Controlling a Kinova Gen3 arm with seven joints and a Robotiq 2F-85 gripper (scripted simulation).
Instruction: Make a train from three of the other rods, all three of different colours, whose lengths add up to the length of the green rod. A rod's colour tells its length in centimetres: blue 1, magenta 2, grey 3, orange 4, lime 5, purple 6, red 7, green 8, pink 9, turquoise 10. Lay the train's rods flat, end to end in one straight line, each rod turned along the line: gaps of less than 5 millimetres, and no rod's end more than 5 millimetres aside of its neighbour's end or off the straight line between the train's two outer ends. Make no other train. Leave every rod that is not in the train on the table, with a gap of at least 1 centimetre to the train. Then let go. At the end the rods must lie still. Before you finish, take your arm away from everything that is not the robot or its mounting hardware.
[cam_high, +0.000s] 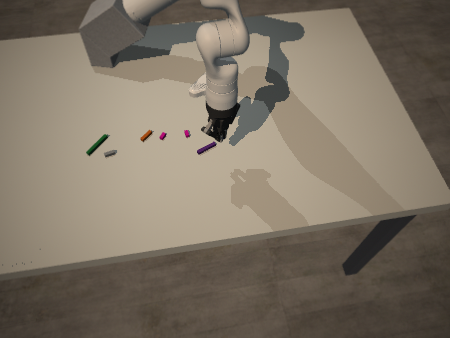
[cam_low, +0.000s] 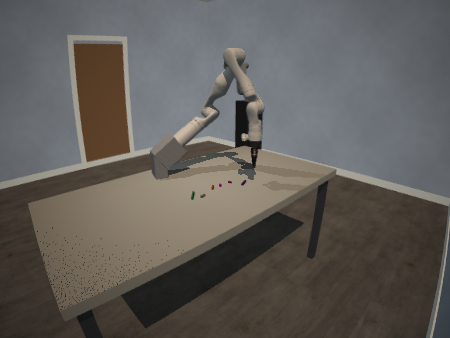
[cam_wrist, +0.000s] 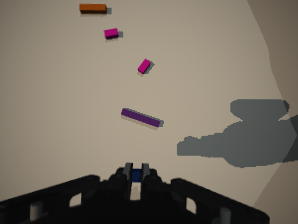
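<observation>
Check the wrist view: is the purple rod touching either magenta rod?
No. The purple rod lies apart from the nearer magenta rod, with bare table between them.

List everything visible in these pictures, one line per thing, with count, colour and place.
Flat green rod: one, leftmost in the row.
Short grey rod: one, just right of the green one.
Orange rod: one, mid-row.
Small magenta rods: two, right of the orange.
Long purple rod: one, lying below the gripper.
Tiny blue rod: one, pinched between the fingers.
Beige table: one, bearing all rods but the blue one.
Brown door: one, back wall.
White arm: one, on a grey base.
Black gripper: one, shut on the blue rod.
</observation>
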